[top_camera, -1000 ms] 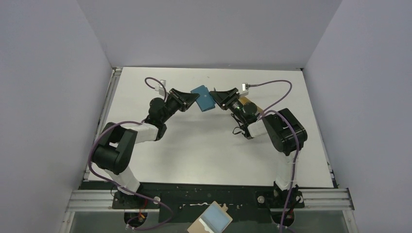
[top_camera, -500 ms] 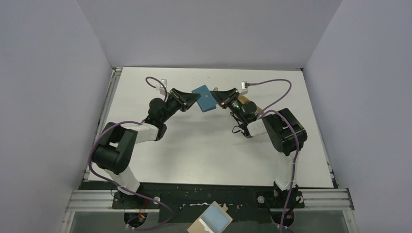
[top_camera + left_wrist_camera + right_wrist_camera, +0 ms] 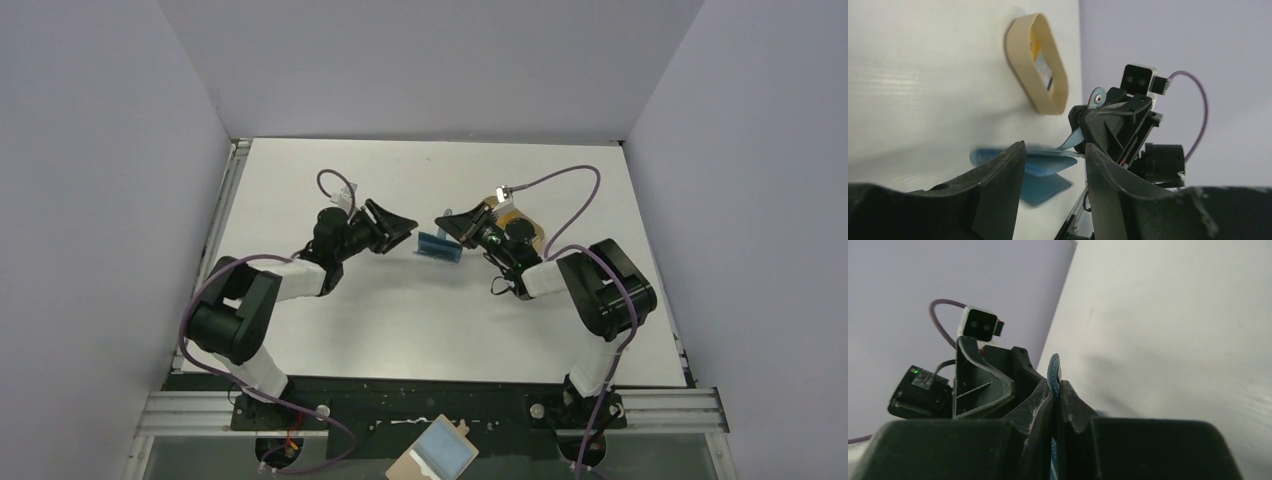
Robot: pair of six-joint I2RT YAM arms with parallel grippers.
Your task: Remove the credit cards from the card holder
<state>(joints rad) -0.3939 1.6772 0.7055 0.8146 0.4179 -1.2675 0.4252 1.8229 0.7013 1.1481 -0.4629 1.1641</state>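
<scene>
Two grippers meet over the white table (image 3: 400, 320). The right gripper (image 3: 1055, 389) is clamped on the card holder (image 3: 438, 247) by its snap tab (image 3: 1053, 371), while the left gripper (image 3: 1054, 152) gapes, jaws apart, just short of it. The danger is that one-tab pinch: a nudge from the left could swing the holder or slip it free. It's teal-blue, flaps splayed, low between them. Cards are showing in the tan tray.

card holder (image 3: 438, 247) between left tool (image 3: 409, 229) and right tool (image 3: 445, 222), tan tray (image 3: 1022, 65) behind
</scene>
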